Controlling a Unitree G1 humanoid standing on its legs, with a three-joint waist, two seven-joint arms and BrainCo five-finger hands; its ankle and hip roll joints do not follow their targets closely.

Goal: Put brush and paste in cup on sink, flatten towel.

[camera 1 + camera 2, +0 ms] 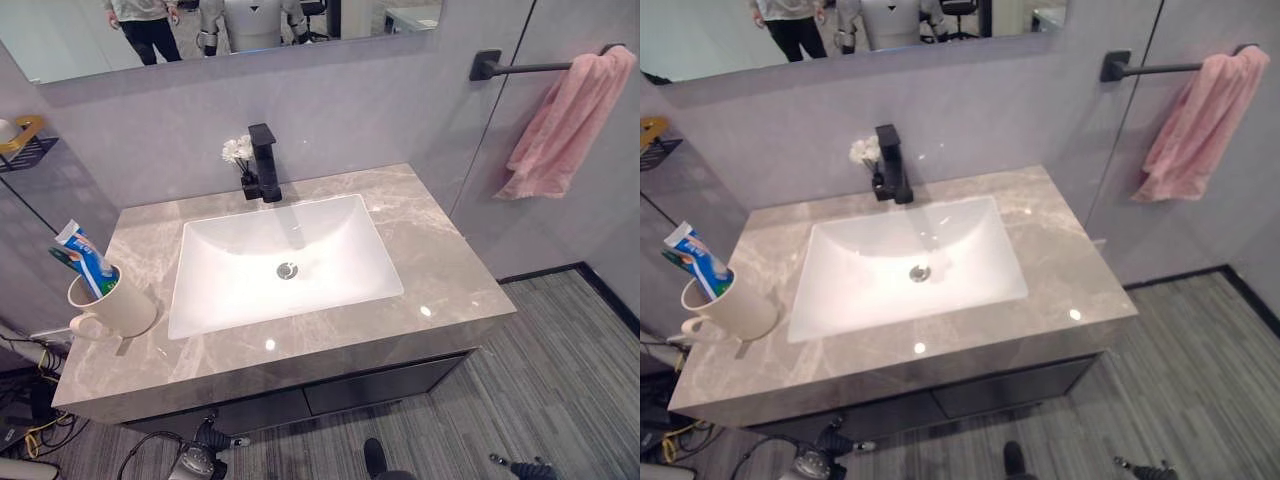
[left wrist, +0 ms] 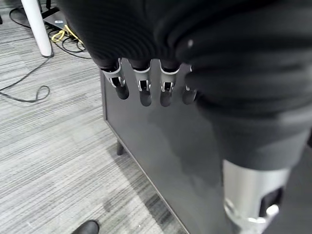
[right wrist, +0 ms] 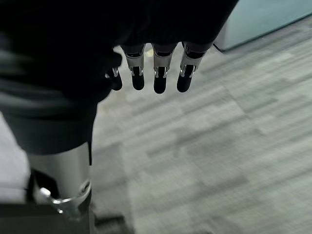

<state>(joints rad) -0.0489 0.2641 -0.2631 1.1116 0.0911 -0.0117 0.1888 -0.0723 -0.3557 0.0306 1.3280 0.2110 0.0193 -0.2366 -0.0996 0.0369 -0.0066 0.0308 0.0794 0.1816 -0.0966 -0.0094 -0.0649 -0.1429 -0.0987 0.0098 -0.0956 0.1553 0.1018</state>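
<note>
Brush (image 1: pixel 66 257) & paste (image 1: pixel 86 259) in cup (image 1: pixel 108 305) on counter (image 1: pixel 455 280); towel (image 1: pixel 565 120) bunched on bar (both hands low, well apart from these): left hand (image 2: pixel 146 85), right hand (image 3: pixel 156 73) relaxed, holding nothing.

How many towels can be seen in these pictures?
1. The pink towel hangs bunched on the black bar on the wall, to the right of the sink.

A cream cup (image 1: pixel 108 303) holding toothpaste (image 1: pixel 85 258) stands left of the sink (image 1: pixel 285 262); pink towel (image 1: pixel 568 122) hangs bunched.
</note>
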